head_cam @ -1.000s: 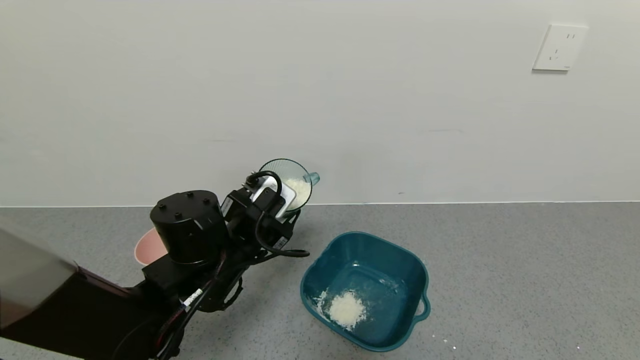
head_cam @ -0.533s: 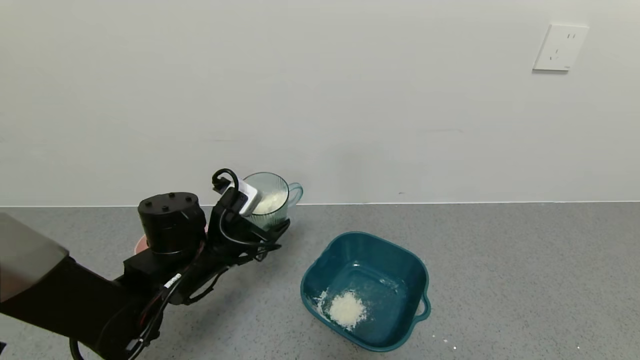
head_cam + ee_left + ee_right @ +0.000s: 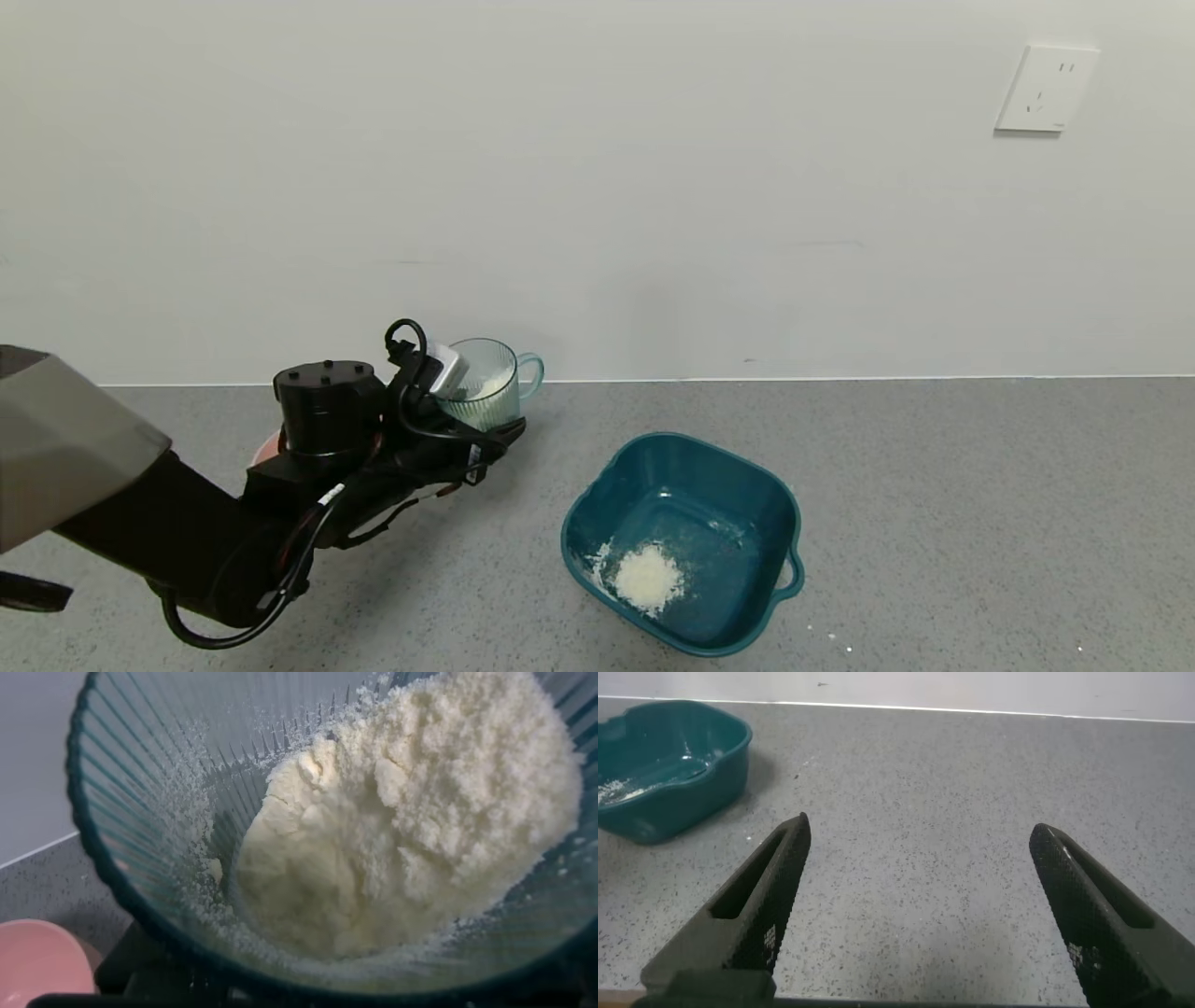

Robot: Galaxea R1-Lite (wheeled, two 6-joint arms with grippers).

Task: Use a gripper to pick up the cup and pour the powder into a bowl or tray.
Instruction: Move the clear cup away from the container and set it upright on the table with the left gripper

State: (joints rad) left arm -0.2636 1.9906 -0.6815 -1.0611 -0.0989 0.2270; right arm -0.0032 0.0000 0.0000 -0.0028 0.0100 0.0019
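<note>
My left gripper [image 3: 476, 401] is shut on the cup [image 3: 487, 390], a clear ribbed mug with its handle to the right. It holds the cup near upright just above the counter, left of the basin and close to the wall. In the left wrist view the cup [image 3: 140, 859] fills the picture, with a clumpy cream heap of powder [image 3: 411, 831] inside. The dark teal basin [image 3: 794, 523] stands to the right with a small heap of powder [image 3: 646, 577] on its floor. My right gripper [image 3: 921, 826] is open over bare counter, right of the basin [image 3: 673, 793].
A pink bowl [image 3: 266, 448] sits behind my left wrist, mostly hidden; its rim [image 3: 33, 961] shows in the left wrist view. A few white grains [image 3: 836, 639] lie on the grey counter right of the basin. A wall with a socket [image 3: 1044, 89] runs behind.
My left arm has carried the cup left and down, away from the basin. The cup has turned from tilted with its mouth toward me to near upright.
</note>
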